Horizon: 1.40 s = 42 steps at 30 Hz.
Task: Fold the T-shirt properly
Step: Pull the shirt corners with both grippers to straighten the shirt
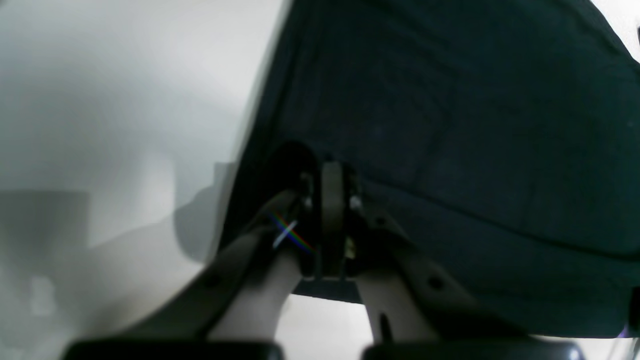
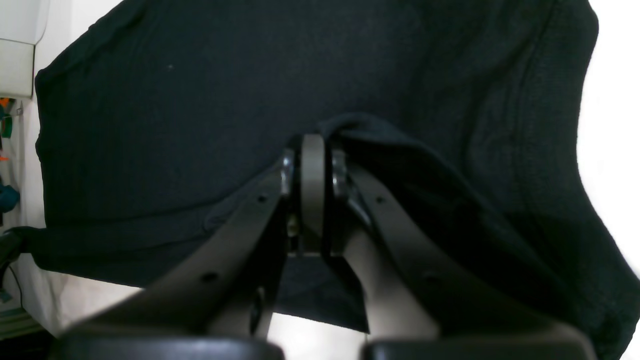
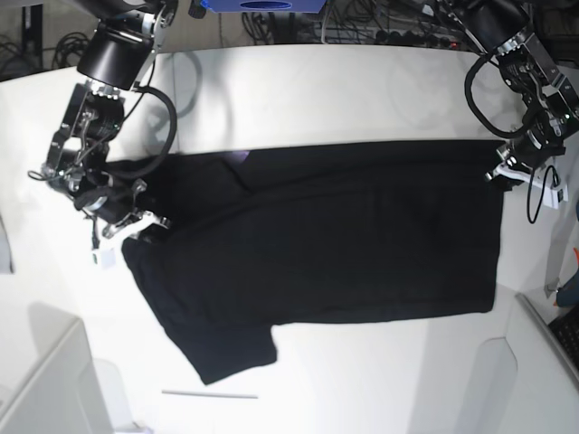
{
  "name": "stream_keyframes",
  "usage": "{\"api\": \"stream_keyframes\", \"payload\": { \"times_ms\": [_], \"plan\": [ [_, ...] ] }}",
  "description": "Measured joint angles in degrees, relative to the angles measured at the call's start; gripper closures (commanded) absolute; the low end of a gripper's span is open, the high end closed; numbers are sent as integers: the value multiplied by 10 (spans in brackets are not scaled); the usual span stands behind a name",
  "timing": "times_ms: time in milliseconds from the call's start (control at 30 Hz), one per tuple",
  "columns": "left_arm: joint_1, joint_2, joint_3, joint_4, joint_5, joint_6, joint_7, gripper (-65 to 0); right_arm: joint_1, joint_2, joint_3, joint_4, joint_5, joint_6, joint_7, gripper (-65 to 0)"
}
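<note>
The T-shirt [image 3: 344,240] is spread dark side up across the middle of the white counter [image 3: 362,99], with one short sleeve [image 3: 222,348] pointing toward the near edge. On the left of the base view, the right gripper [image 3: 136,221] is pressed against the shirt's edge; in the right wrist view its fingers [image 2: 345,185] are seen drawn together on a raised fold of black cloth. At the shirt's opposite corner, the left gripper [image 3: 507,172] is pinched closed on the hem, its fingers [image 1: 356,202] clamped narrow around the fabric edge.
</note>
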Motion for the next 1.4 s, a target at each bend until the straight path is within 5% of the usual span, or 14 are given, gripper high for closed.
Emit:
{"api": "stream_keyframes", "payload": {
  "times_ms": [33, 133, 300, 400, 567, 700, 867, 1133, 1233, 1400],
  "plan": [
    [0, 0, 0, 0, 0, 0, 0, -10, -1, 0, 0, 1, 3, 0, -2, -285],
    [3, 0, -5, 1, -1, 0, 0, -255, -8, 0, 4, 10, 3, 0, 3, -413],
    [10, 7, -41, 48, -4, -6, 6, -591, -66, -16, 50, 137, 2, -4, 10, -380],
    [40, 17, -92, 111, -9, -6, -13, -643, -118, -34, 97, 225, 5, -2, 15, -380],
    [103, 73, -115, 102, 2, -20, 9, -647, -205, -83, 172, 251, 5, 0, 7, -381],
    [97, 67, -113, 42, -1, -51, -18, -647, -236, -94, 188, 214, 5, 1, 32, -381],
    [102, 65, -84, -10, 1, -47, -103, -647, -229, -95, 184, 138, 9, 5, 87, -381],
    [65, 58, -56, -66, -18, -55, -136, -634, -159, -90, 189, 19, 14, 5, 115, -378],
    [56, 53, -55, -86, -21, -54, -143, -505, -147, -83, 188, -5, 22, 5, 133, -377],
    [48, 55, -55, -102, -6, -54, -141, -181, -141, -77, 186, -49, 35, 13, 203, -375]
  ]
}}
